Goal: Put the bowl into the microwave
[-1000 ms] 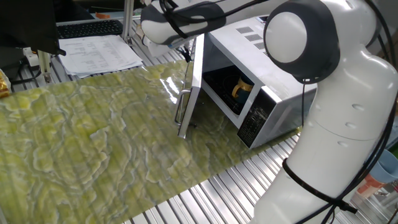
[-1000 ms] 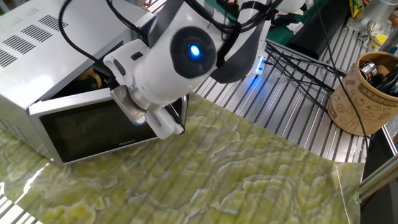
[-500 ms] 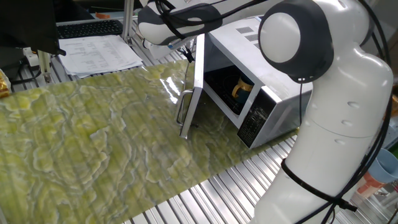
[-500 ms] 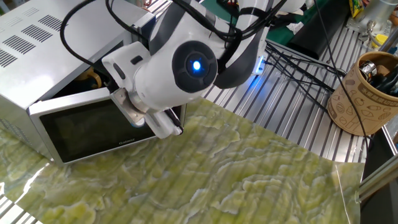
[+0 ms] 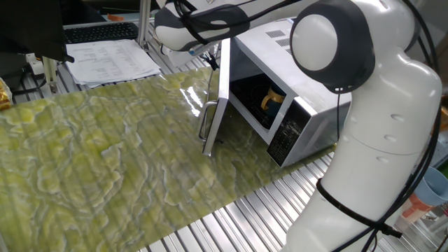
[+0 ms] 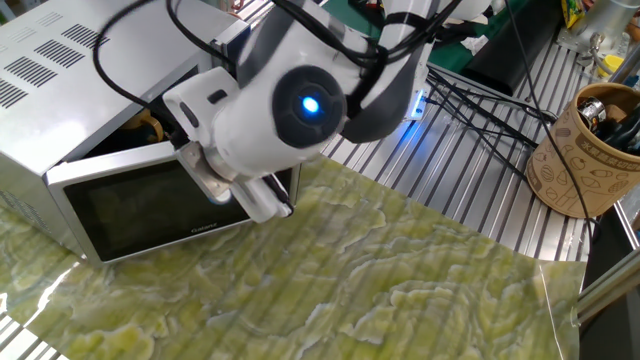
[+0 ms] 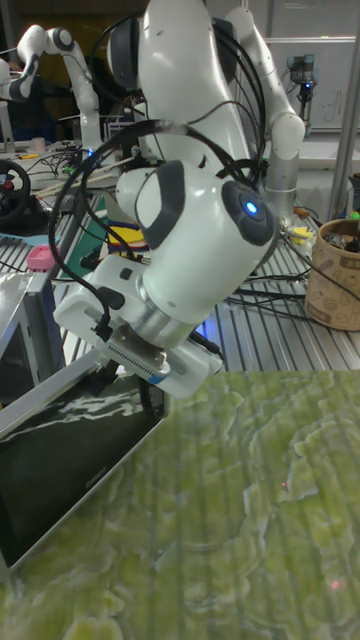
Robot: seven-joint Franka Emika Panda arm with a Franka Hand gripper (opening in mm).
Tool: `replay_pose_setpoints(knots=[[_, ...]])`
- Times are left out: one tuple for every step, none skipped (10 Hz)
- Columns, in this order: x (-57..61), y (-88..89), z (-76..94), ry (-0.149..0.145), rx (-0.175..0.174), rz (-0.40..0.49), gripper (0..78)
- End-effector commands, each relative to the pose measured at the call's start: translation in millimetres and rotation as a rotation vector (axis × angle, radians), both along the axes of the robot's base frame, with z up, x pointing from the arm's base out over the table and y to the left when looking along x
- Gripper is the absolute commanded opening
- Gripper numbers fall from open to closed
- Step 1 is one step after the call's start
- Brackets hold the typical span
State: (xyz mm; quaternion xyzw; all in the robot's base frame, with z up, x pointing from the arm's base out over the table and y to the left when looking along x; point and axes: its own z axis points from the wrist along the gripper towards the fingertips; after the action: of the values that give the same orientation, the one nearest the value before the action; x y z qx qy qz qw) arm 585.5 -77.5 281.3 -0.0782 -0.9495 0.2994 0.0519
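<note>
The white microwave [image 5: 308,115] stands at the right of the mat with its dark glass door [image 5: 218,91] swung partly open. Inside the cavity sits the bowl [image 5: 274,100], dark with a yellow-tan handle; in the other fixed view only a sliver of the bowl [image 6: 150,125] shows through the gap above the door [image 6: 140,205]. My gripper [image 5: 211,61] hangs at the door's outer free edge, apart from the bowl. From the other side the gripper [image 6: 275,200] sits against the door's right end. Its fingers are mostly hidden by the hand and the door, so their spacing is unclear.
A green-yellow patterned mat [image 5: 105,154] covers the metal slatted table. Papers [image 5: 112,59] and a keyboard [image 5: 98,31] lie at the back left. A brown holder with tools [image 6: 590,150] and black cables [image 6: 480,100] sit beyond the mat. My arm's white body [image 5: 392,140] looms beside the microwave.
Over the last second my hand has shifted slightly toward the microwave and the door has turned a little with it. The bowl has not moved.
</note>
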Motion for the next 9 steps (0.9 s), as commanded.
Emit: replay_pose_setpoints(knots=[[0.4, -0.4, 1.3, -0.044, 0.147, -0.239, 1.1], [0.4, -0.4, 1.3, -0.047, 0.180, -0.316, 1.1], [0.4, -0.4, 1.3, -0.042, 0.254, -0.402, 1.1], [0.4, -0.4, 1.3, -0.032, 0.258, -0.450, 1.1], [-4.7, 4.1, 0.6, -0.025, 0.259, -0.497, 1.1], [-10.1, 8.8, 0.1, -0.025, 0.285, -0.562, 1.1], [-10.8, 9.4, 0.2, -0.024, 0.288, -0.571, 1.1], [-19.9, 17.6, 1.0, -0.027, 0.289, -0.657, 1.1], [-30.8, 19.9, -1.4, -0.032, 0.265, -0.682, 1.1]])
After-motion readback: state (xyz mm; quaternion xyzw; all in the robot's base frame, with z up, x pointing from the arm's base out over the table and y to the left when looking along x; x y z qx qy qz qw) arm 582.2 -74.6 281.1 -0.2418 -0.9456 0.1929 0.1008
